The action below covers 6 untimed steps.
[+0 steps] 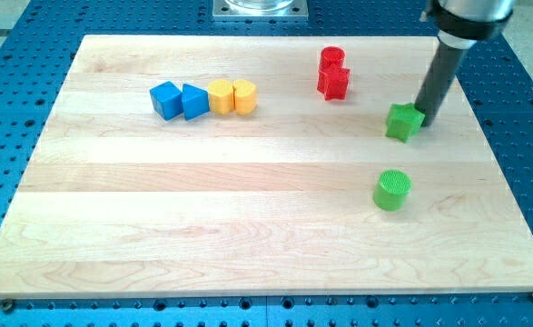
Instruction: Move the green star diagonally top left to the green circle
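Observation:
The green star [403,122] lies at the board's right, above the middle. The green circle [392,190] stands below it, a little to the left, with a clear gap between the two. My tip [425,116] is down on the board right against the star's right side, touching or nearly touching it. The dark rod rises from there to the view's top right.
A red cylinder [332,58] and a red star [333,82] stand together up and left of the green star. A row of a blue cube [166,99], a blue triangle [194,101], a yellow pentagon [221,95] and a yellow heart [244,95] sits at the upper left. The wooden board [248,218] lies on a blue perforated table.

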Each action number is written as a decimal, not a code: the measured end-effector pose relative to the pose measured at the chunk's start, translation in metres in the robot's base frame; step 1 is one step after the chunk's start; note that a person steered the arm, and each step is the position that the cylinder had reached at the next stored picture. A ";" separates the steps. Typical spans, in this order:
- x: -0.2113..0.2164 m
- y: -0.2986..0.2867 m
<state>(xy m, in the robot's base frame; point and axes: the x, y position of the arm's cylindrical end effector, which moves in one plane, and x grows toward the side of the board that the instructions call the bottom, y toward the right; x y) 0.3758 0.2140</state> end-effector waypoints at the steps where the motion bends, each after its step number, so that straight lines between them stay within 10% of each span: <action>1: -0.006 -0.022; 6: 0.025 -0.057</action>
